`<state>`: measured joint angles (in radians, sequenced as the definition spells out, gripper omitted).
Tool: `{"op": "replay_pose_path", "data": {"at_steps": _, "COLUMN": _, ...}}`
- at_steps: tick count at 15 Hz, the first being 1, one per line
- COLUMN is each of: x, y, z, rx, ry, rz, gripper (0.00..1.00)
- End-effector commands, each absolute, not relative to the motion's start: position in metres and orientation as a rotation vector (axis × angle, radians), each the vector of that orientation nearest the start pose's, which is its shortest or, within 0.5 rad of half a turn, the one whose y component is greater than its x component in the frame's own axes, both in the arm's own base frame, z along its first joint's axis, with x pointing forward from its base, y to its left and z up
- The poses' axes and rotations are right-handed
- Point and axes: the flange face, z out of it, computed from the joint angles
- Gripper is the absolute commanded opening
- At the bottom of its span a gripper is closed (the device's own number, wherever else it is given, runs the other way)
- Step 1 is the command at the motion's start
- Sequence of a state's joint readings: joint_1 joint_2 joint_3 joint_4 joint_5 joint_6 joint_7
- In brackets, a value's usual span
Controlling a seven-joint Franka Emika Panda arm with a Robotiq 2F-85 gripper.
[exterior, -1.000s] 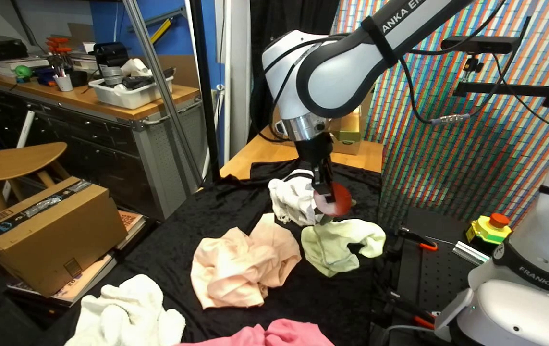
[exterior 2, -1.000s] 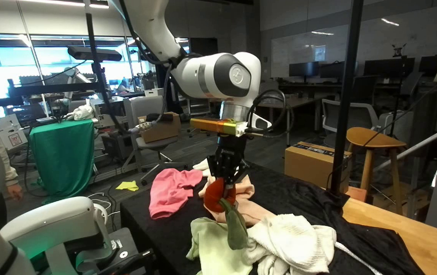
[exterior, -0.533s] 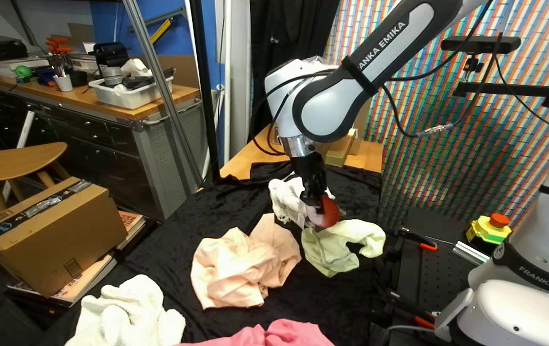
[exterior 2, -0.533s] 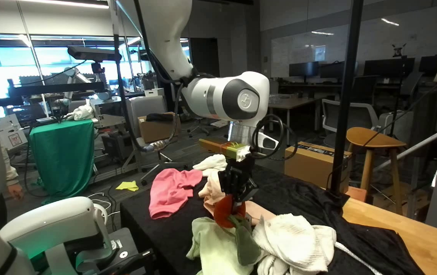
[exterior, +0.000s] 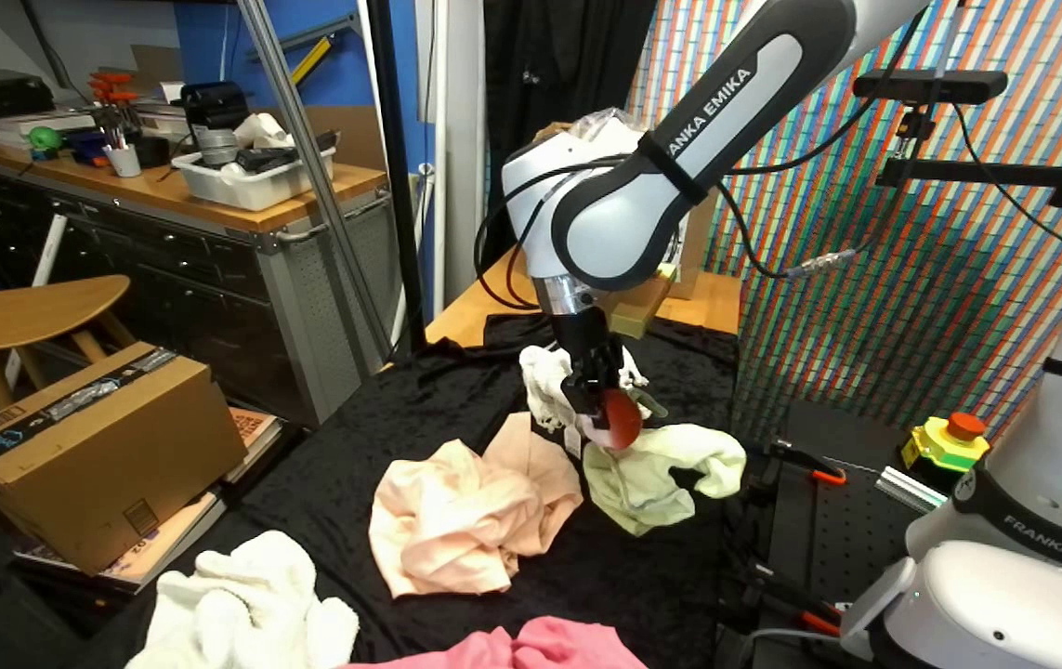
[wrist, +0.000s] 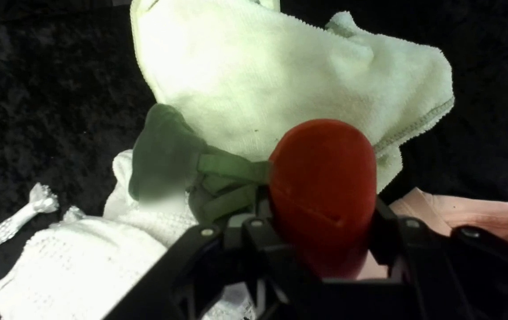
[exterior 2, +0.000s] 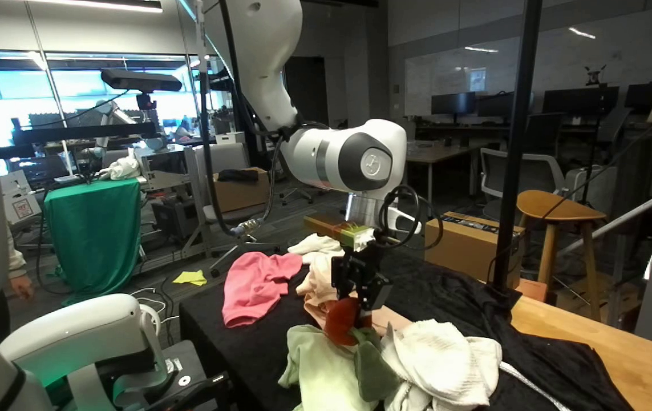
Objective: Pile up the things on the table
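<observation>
My gripper (wrist: 320,213) has its fingers spread on both sides of the red-orange object (wrist: 325,178), with a gap showing beside the right finger. Green leaf-like parts (wrist: 169,151) trail from this object over the pale yellow-green cloth (exterior: 642,483) and the edge of a white cloth (exterior 2: 440,359). The gripper (exterior: 597,404) is low over the table (exterior: 335,483), partly covering that white cloth. A peach cloth (exterior: 465,530) lies crumpled beside them. Further off are a hot pink cloth (exterior 2: 257,285) and a cream cloth (exterior: 242,604). The white cord (wrist: 9,229) reaches out by the white cloth.
A wooden surface (exterior: 484,302) with boxes borders the table behind the arm. A black post (exterior 2: 514,171) rises at the table's edge. A cardboard box (exterior: 103,455) stands beside the table, and the robot base (exterior: 1004,595) is on the opposite side.
The gripper has come down with the red-orange object, onto or just above the pale yellow-green cloth, and its fingers have spread. The leaf part now sits lower by the white cloth. The other cloths have not moved.
</observation>
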<state>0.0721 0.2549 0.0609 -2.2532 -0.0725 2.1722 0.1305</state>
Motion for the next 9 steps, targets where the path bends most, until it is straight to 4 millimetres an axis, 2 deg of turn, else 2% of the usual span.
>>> {"op": "replay_pose_path", "data": {"at_steps": 1, "x": 0.506, "y": 0.067, "z": 0.243, "rx": -3.190, "ry": -0.049, "rz": 0.458, "gripper": 0.83}}
{"op": "replay_pose_path", "data": {"at_steps": 3, "x": 0.512, "y": 0.069, "z": 0.255, "rx": -3.208, "ry": -0.051, "rz": 0.415, "gripper": 0.98}}
{"op": "replay_pose_path", "data": {"at_steps": 4, "x": 0.515, "y": 0.072, "z": 0.262, "rx": -3.215, "ry": -0.058, "rz": 0.391, "gripper": 1.00}}
{"op": "replay_pose_path", "data": {"at_steps": 6, "x": 0.523, "y": 0.079, "z": 0.278, "rx": -3.239, "ry": -0.085, "rz": 0.332, "gripper": 1.00}}
{"op": "replay_pose_path", "data": {"at_steps": 9, "x": 0.536, "y": 0.102, "z": 0.301, "rx": -3.280, "ry": -0.182, "rz": 0.231, "gripper": 1.00}}
